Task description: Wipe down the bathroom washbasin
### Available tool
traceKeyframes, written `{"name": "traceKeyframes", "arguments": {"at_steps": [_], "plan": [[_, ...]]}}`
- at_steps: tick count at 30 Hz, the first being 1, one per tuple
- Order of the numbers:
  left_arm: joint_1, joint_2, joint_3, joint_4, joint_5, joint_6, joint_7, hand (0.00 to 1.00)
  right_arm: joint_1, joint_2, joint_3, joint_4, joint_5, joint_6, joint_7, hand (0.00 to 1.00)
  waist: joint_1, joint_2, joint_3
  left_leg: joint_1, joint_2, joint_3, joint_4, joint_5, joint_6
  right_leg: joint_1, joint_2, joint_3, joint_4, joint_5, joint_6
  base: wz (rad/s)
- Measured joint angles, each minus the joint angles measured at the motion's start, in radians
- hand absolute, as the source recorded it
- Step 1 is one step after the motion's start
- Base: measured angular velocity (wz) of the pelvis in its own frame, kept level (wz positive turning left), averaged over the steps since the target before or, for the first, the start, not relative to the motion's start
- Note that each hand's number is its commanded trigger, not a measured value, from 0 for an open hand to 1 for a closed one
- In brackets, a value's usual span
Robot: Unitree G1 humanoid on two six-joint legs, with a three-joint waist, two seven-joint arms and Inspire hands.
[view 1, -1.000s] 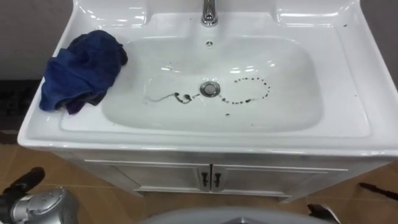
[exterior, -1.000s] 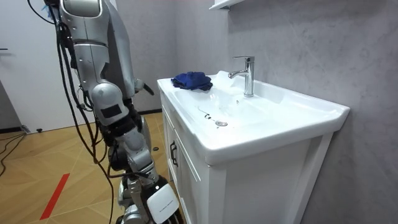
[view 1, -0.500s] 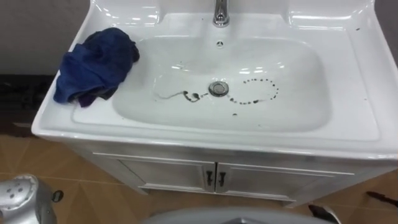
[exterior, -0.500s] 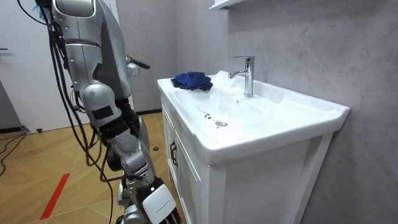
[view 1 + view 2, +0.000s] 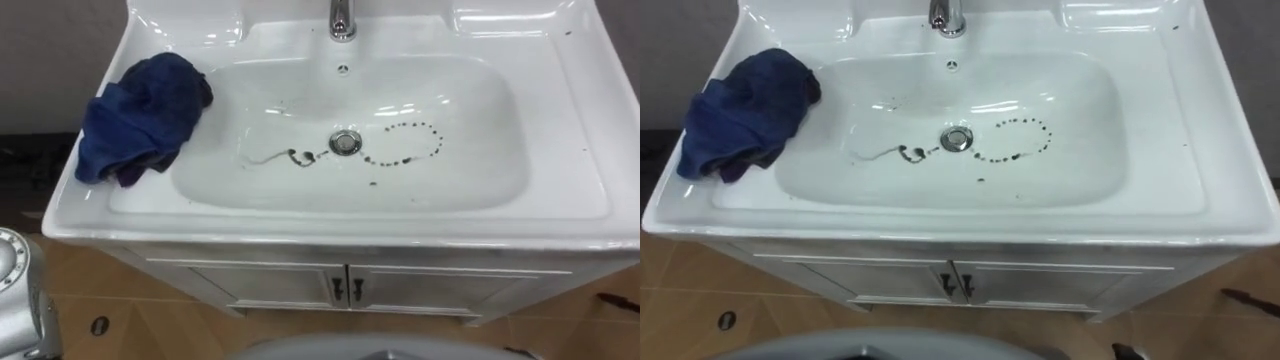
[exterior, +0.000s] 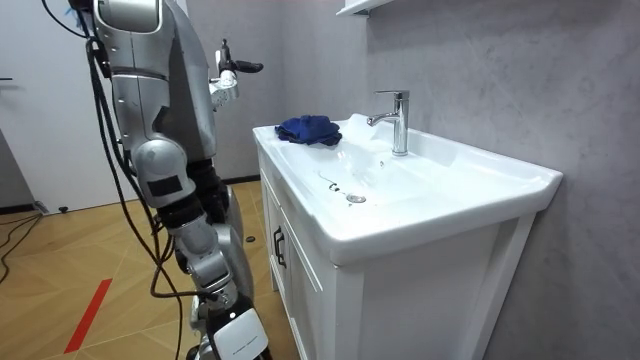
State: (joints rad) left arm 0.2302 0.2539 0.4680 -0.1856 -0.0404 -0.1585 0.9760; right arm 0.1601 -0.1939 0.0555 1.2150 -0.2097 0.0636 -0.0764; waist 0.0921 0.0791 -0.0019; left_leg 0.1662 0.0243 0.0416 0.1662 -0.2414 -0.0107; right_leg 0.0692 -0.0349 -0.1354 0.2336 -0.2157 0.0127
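One grab first: left hand (image 6: pixel 230 76) open, empty; crumpled dark-blue cloth (image 5: pixel 140 115) sits below, ahead of its fingers on white ceramic basin (image 5: pixel 570 130) rim. Bunch firmly, then scrub black marks (image 5: pixel 298 157).

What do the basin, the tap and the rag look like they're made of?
Basin: probably glazed white ceramic; it is glossy, with sharp light reflections.
Tap: polished metal, likely chromed, with a mirror-like silver sheen.
Rag: soft blue cloth, matte, lying in crumpled folds; the exact fibre can't be told.

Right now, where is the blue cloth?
The blue cloth lies bunched on the left ledge of the basin, upper left in the eye views, left of the drain.
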Motion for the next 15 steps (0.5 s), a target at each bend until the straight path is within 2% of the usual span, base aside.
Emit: {"name": "traceKeyframes", "arguments": {"at_steps": [5,9,15], "plan": [[-0.012,0.0,-0.01,0.0,0.015,0.0,-0.043,0.0,-0.014,0.001,0.001,0.024,0.006,0.0,0.013,0.0,-0.014,-0.012,0.0067,0.002,0.0,0.007,0.0,0.0,0.0,-0.001,0.0,0.006,0.004,-0.001,0.001,-0.02],[-0.012,-0.001,-0.05,0.001,0.015,0.002,-0.074,0.0,-0.012,0.002,0.0,0.029,0.002,0.0,0.036,0.0,-0.037,-0.025,0.0129,0.001,0.0,0.01,0.0,0.0,0.0,0.001,0.001,0.007,0.004,-0.001,0.001,0.02],[-0.012,-0.006,-0.16,0.018,0.103,0.008,-0.13,0.0,-0.012,0.002,-0.001,0.048,0.0,0.0,0.039,0.0,-0.067,-0.022,0.0112,0.003,0.001,0.01,-0.002,0.0,0.0,0.002,0.003,0.01,0.001,0.005,0.002,-0.02]]}}
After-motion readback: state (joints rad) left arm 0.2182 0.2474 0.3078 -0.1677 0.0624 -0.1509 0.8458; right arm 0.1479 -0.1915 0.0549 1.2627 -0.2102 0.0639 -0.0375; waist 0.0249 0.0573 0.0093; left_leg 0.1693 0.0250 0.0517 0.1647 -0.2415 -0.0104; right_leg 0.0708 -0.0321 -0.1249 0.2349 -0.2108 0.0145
